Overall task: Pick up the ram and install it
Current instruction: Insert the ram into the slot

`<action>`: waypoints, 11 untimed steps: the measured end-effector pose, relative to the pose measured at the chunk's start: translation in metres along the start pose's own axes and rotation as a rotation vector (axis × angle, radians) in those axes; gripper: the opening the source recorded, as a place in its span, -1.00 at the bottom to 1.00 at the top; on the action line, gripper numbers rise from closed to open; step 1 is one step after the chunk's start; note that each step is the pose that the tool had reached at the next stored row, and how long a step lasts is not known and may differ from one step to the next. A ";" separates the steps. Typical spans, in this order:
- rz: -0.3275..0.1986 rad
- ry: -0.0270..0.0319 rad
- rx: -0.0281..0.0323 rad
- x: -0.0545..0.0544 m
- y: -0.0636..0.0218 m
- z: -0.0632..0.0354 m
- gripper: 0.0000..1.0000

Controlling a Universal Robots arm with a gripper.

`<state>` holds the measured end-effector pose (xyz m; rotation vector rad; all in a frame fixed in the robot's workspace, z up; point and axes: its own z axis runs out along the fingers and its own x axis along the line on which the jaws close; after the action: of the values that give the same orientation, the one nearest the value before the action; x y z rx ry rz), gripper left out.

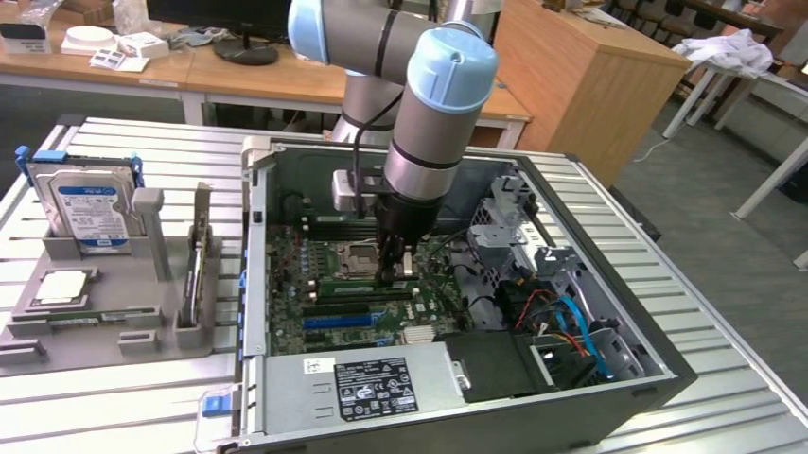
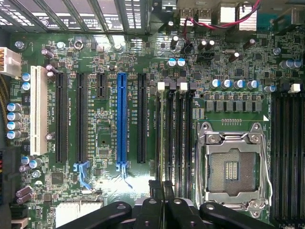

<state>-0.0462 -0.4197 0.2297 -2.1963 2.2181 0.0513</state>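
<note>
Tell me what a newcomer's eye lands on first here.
The big grey-and-blue arm reaches down into the open computer case, its gripper low over the motherboard beside the CPU socket. In the wrist view, a bright blue slot stands out on the green board. At the exterior view's left, a blue-labelled hard drive stands upright in a grey tray.

A lab: robot arm (image 1: 436,113), opened computer (image 1: 555,421), desks (image 1: 151,71)
</note>
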 end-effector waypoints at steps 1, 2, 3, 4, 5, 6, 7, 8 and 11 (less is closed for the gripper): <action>0.000 0.0000 0.0000 0.000 0.0000 0.0000 -0.76; 0.000 0.0000 0.0000 0.000 0.0000 0.0000 -0.76; 0.000 -0.0002 0.0001 0.000 0.0000 0.0004 -0.76; 0.000 -0.0003 0.0002 0.000 0.0000 0.0007 -0.76; 0.000 -0.0001 0.0001 0.000 0.0000 0.0007 -0.76; 0.000 0.0000 0.0000 0.000 0.0000 0.0007 -0.76; 0.000 0.0000 0.0000 0.000 0.0000 0.0007 -0.76; 0.000 0.0000 0.0000 0.000 0.0000 0.0007 -0.76; -0.001 0.0000 0.0000 0.000 0.0000 0.0010 -0.76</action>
<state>-0.0462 -0.4197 0.2287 -2.1971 2.2175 0.0513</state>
